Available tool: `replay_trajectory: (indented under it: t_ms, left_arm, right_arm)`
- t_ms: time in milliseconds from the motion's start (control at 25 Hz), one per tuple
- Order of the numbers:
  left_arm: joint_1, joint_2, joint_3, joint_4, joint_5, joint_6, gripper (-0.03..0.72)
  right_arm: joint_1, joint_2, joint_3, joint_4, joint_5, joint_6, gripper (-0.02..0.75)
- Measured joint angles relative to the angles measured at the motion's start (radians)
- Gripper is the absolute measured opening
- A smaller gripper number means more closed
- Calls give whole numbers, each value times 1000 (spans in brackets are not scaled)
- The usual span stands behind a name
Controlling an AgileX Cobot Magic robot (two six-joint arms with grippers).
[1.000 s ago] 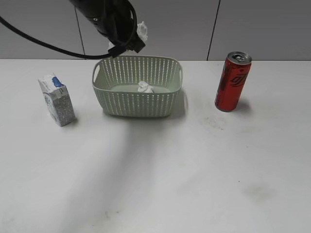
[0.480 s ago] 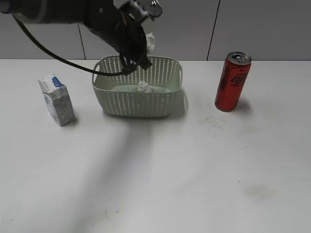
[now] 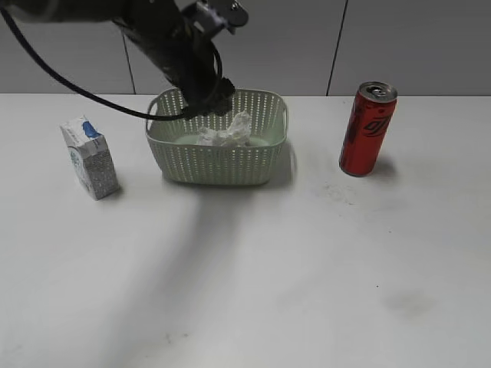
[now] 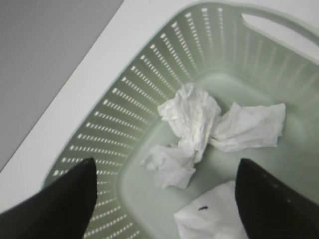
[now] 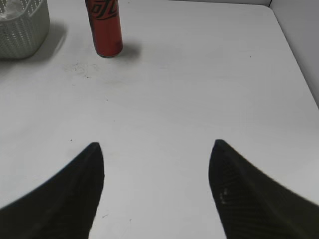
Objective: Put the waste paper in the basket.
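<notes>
White tabletop [image 3: 253,261], left gripper [image 4: 164,199] hung spread and empty above the basket [image 3: 217,157]; lifting carelessly might snag its rim while waste paper [image 4: 192,124] lay inside.

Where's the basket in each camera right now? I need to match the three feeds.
Exterior view: the basket sits upper centre-left on the table, under the left gripper.
Left wrist view: the basket fills most of the picture, seen from above, with the waste paper inside.
Right wrist view: only a corner of the basket shows, top left.
Shared landmark: the red can stands beside the basket in the exterior and right wrist views.
</notes>
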Motion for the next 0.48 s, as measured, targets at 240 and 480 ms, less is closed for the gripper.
replay_trajectory:
  t_ms: [240, 480]
  left_arm:
    - [67, -156, 0, 11, 242, -84, 646]
    - [291, -261, 0, -58, 487, -137, 625]
  right_arm:
    - [0, 0, 0, 0, -1, -1, 500]
    - [0, 0, 0, 0, -1, -1, 500]
